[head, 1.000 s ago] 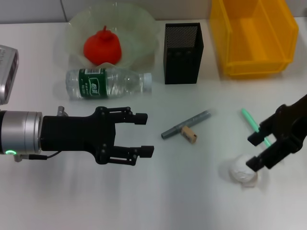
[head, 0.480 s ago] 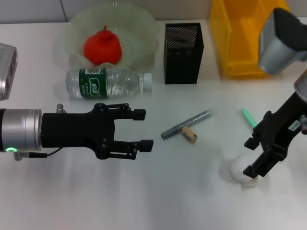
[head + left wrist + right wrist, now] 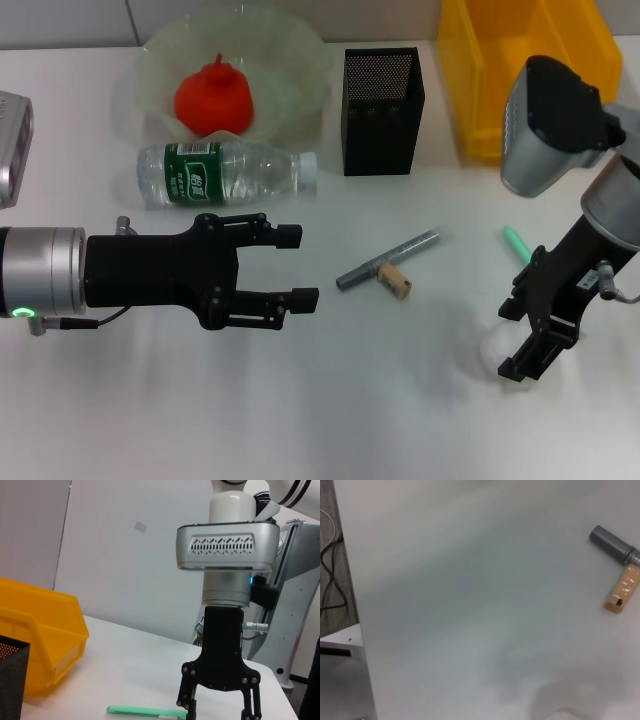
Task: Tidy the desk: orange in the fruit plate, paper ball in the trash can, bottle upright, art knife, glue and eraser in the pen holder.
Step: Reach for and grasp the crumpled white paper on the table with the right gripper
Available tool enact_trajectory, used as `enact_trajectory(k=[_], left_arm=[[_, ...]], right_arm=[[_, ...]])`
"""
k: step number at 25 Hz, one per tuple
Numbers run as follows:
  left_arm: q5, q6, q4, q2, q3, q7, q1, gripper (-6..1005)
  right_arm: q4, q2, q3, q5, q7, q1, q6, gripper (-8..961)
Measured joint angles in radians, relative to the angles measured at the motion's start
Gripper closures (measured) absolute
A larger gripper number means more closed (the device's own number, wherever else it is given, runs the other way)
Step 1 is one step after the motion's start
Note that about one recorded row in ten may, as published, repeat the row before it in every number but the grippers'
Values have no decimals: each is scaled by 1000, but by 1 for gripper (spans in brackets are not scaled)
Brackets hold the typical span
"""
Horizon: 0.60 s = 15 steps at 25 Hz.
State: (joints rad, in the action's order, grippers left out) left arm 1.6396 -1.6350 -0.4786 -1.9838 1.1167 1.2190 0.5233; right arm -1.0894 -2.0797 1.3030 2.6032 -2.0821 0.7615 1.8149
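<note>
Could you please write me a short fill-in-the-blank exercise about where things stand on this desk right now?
1. The orange sits inside the ____.
2. The bottle is lying on its ____, not upright.
3. The right tool is lowered over the ____, fingers open.
4. The eraser touches the grey stick, and the left tool hovers open beside them; the pen holder is coloured ____.

Missing words: fruit plate; side; paper ball; black

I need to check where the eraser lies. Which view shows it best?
The head view: the eraser lies in full, touching the grey stick. The right wrist view shows it at the edge; the left wrist view does not show it.
</note>
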Motion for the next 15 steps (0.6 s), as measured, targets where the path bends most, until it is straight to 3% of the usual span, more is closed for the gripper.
enact_trajectory(k=[15], left_arm=[[-1, -2, 0, -2, -11, -2, 0, 197]], right_arm=[[3, -6, 98, -1, -7, -19, -82, 184]])
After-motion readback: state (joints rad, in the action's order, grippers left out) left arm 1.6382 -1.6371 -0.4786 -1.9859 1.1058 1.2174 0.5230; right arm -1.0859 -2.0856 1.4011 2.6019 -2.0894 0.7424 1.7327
